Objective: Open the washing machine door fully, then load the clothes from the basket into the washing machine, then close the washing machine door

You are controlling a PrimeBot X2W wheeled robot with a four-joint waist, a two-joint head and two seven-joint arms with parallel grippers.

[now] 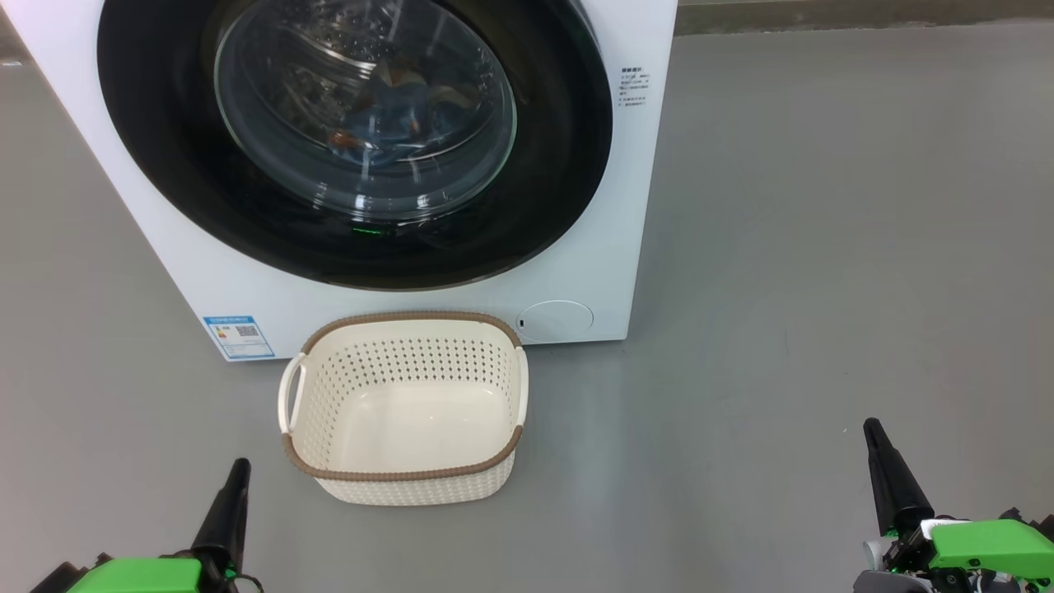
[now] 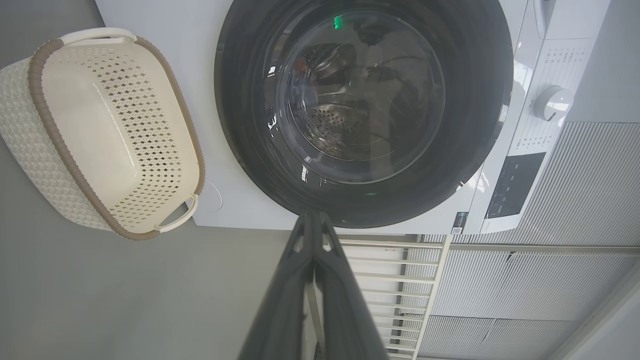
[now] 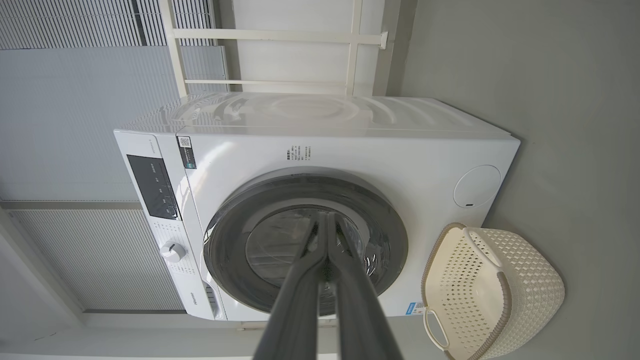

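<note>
The white washing machine [image 1: 576,272] stands ahead with its round black door [image 1: 165,148] shut flat against the front. Through the glass window I see blue clothes [image 1: 412,111] with orange-brown marks lying in the steel drum. The cream basket [image 1: 403,473] with a brown rim sits on the floor right before the machine, and nothing lies in it. My left gripper [image 1: 240,465] is shut and holds nothing, low at the left of the basket. My right gripper [image 1: 871,428] is shut and holds nothing, far to the right. In the wrist views the door [image 2: 240,125] [image 3: 225,245] is closed, beside the basket [image 2: 30,145] [image 3: 535,295].
Grey floor [image 1: 823,247] lies open to the machine's right. The machine's control panel with a white knob [image 2: 552,102] [image 3: 172,251] sits above the door. Behind it are ribbed wall panels [image 3: 65,125] and a white rail frame [image 2: 395,280].
</note>
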